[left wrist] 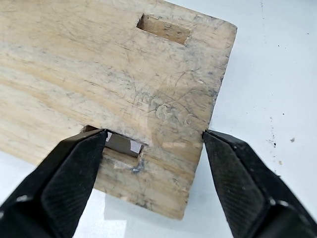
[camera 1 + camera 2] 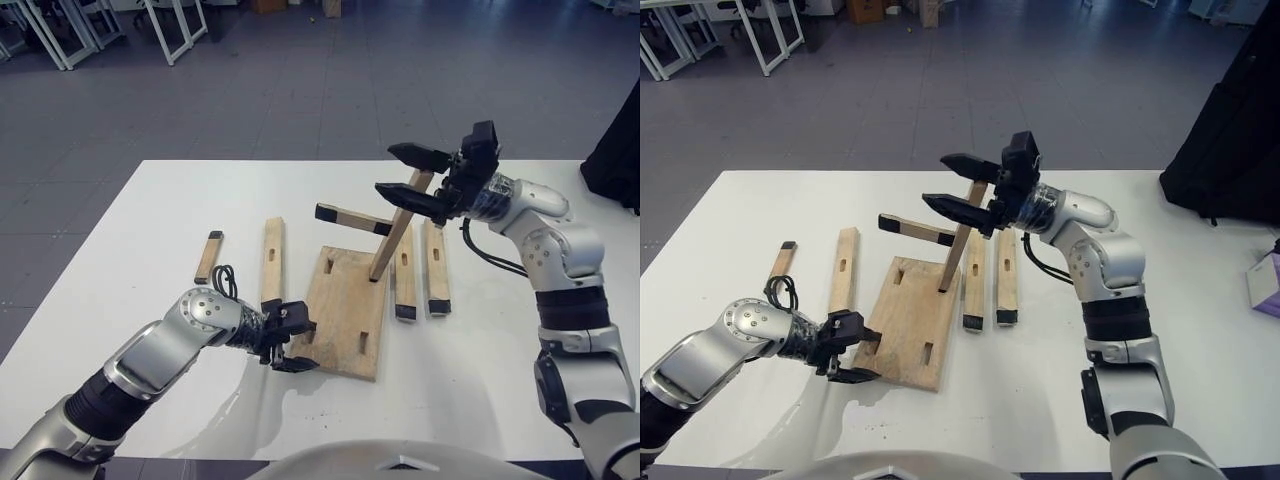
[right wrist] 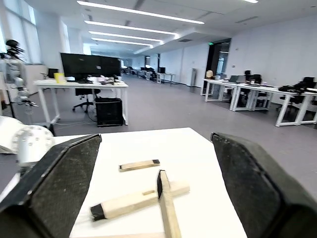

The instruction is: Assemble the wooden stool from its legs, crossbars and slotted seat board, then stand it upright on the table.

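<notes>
The board (image 2: 345, 320) lies flat on the table (image 2: 150, 220), slots facing up. One leg (image 2: 393, 242) already stands in a far slot. It leans a little and carries a crossbar (image 2: 350, 218), which sticks out to the robot's left.

The right claw (image 2: 386, 168) is at the top of this leg. It is wide open and has hold of nothing. In its wrist view, the crossbar lies between the two pads (image 3: 59, 188), apart from both. I judge that it is moving there to catch or straighten the leg, because the leg is not yet upright.

The left claw (image 2: 303, 344) is at the near left corner of the board. It is spread across the corner, with one tip at a slot (image 1: 124, 145) and the other at the end edge. It seems to steady the board so that it does not slide while the leg is pushed in. Whether the tips really press on the wood is hard to say.

The other parts wait on the table within reach. One long leg (image 2: 272, 262) and a short bar (image 2: 208, 257) lie left of the board. Two more legs (image 2: 404, 285) (image 2: 436, 262) lie side by side just right of it.
</notes>
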Available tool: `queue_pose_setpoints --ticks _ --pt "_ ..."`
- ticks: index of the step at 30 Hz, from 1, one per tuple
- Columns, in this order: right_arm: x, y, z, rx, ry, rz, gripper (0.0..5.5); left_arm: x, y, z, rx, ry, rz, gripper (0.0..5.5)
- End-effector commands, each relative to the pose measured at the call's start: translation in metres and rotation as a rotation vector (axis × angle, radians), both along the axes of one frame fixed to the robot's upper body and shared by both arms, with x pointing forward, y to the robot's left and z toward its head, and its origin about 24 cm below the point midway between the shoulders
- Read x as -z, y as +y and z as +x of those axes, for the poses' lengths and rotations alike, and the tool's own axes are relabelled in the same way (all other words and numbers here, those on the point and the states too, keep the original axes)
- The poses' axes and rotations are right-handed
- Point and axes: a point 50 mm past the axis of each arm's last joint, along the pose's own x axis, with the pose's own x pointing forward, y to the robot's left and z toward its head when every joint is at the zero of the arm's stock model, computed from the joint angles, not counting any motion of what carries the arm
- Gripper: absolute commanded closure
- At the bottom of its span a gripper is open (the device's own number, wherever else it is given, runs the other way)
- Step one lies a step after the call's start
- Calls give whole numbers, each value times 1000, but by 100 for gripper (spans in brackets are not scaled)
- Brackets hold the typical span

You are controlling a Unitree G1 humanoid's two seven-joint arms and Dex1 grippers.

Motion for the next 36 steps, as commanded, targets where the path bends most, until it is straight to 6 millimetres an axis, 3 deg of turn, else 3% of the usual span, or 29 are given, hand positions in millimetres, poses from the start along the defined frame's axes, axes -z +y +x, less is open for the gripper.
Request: queue_pose_setpoints --ticks 1,5,8,10,15,18,21,25,26,29,36 --pt "56 3 -5 32 295 -80 144 25 4 -14 -28 101 73 194" --pt "57 7 -4 57 301 -90 144 26 2 -16 -31 103 69 194" --pt "48 6 -9 75 250 -67 144 26 1 -17 -31 106 66 194" --pt "27 2 -6 116 162 -15 144 27 1 -17 -32 109 65 194" --pt "-51 -16 0 165 -54 174 144 29 1 -18 -33 113 65 194" --pt "-64 -22 2 191 -104 179 144 30 1 -18 -35 113 64 194" --pt "-45 -27 -1 194 -66 98 144 31 1 -19 -33 111 65 194" --pt "39 -18 -20 152 115 -184 144 32 1 -20 -41 116 65 194" --pt "47 -8 -31 93 126 -196 144 33 3 -21 -42 120 68 194" --pt "52 6 -45 21 122 -199 144 34 4 -22 -44 123 75 194" --pt "55 -2 -33 112 126 -225 144 34 4 -23 -39 122 75 194"
